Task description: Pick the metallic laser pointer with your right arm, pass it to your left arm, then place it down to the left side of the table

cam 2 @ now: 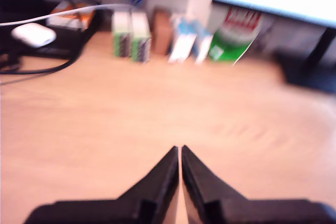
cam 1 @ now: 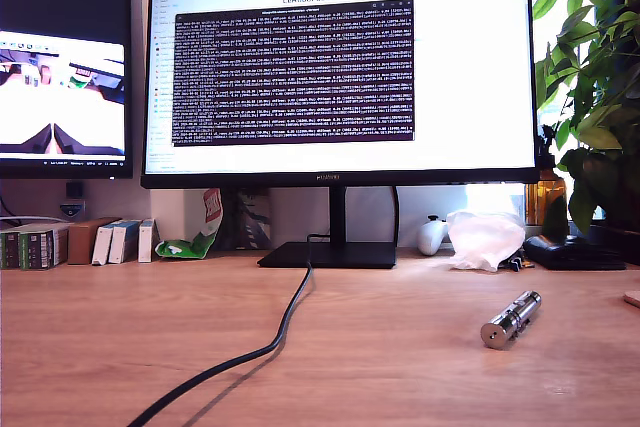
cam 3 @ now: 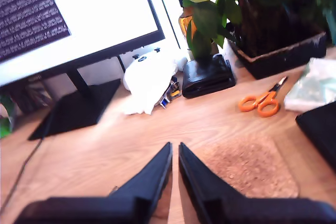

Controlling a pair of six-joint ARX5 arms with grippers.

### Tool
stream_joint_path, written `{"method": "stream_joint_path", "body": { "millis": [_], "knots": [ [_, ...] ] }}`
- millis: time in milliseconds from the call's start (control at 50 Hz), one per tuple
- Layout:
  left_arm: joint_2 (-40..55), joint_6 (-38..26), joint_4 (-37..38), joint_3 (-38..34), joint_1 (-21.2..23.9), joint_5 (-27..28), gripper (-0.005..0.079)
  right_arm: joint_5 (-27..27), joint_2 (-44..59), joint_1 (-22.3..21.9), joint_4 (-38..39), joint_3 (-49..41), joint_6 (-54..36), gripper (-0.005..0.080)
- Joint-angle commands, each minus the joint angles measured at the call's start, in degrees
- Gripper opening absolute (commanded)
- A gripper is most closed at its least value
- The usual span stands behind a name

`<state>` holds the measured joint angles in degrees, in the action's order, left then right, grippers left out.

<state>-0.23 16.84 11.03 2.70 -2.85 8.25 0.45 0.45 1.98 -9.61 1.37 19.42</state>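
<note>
On the exterior view's left, small boxes [cam 1: 110,242] stand at the back of the light-brown wood-grain desk [cam 1: 120,337]. A black cable [cam 1: 268,347] runs over the desk from the stand of the big monitor [cam 1: 340,67]. On the exterior view's right, the slim shiny silver metal laser pointer [cam 1: 510,319] lies free on the desk, its flat round end toward the camera. No arm shows there. My first tool [cam 2: 180,150] has its tips nearly together and holds nothing. My second tool [cam 3: 175,146] is also narrow and empty, with a round cork coaster [cam 3: 252,166] just beside it.
</note>
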Motion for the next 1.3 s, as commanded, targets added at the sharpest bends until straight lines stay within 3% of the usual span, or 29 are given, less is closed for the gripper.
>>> {"method": "stream_joint_path", "body": {
  "millis": [0,120,280,400,540,760,900,1060,1220,1280],
  "knots": [
    [-0.48,1.18,-2.64,-1.25,0.02,2.43,-0.0019,-0.09,-0.37,0.26,0.48,-1.03,0.33,-0.0008],
    [-0.48,1.27,-6.43,-0.83,0.02,7.08,-0.0019,-0.42,-0.39,0.26,1.79,-0.94,3.98,-0.0008],
    [-0.48,1.88,-8.5,1.05,0.02,11.3,-0.0019,-6.47,-0.35,0.26,5.03,1.01,7.63,-0.001],
    [0.26,1.88,-8.55,3.45,0.02,14.73,-0.0019,-10.86,0.04,0.26,0.13,5.07,7.78,-0.0011],
    [3.69,1.84,-8.55,6.14,0.02,16.46,-0.0019,-10.97,3.21,0.26,-7.91,10.32,6.95,-0.0011],
    [10.49,1.57,-11.06,8.33,0.02,18.93,-0.0019,-14.21,14.25,0.26,-14.27,19.04,-1.95,-0.0011],
    [14.56,1.6,-13.35,8.76,0.02,22.27,-0.0019,-15.52,24.92,0.26,-20.79,28.0,-12.0,-0.0011],
    [17.59,1.07,-15.02,9.01,0.02,25.09,-0.0019,-15.43,38.03,0.26,-27.69,39.12,-33.68,-0.0011],
    [19.47,-2.25,-15.8,9.49,0.02,25.97,-0.0019,-15.69,49.51,0.31,-29.18,48.48,-53.18,-0.0011],
    [19.96,-2.29,-15.93,9.55,0.02,25.81,-0.0019,-18.16,53.4,0.37,-28.2,51.25,-60.63,-0.0011]
  ]
}}
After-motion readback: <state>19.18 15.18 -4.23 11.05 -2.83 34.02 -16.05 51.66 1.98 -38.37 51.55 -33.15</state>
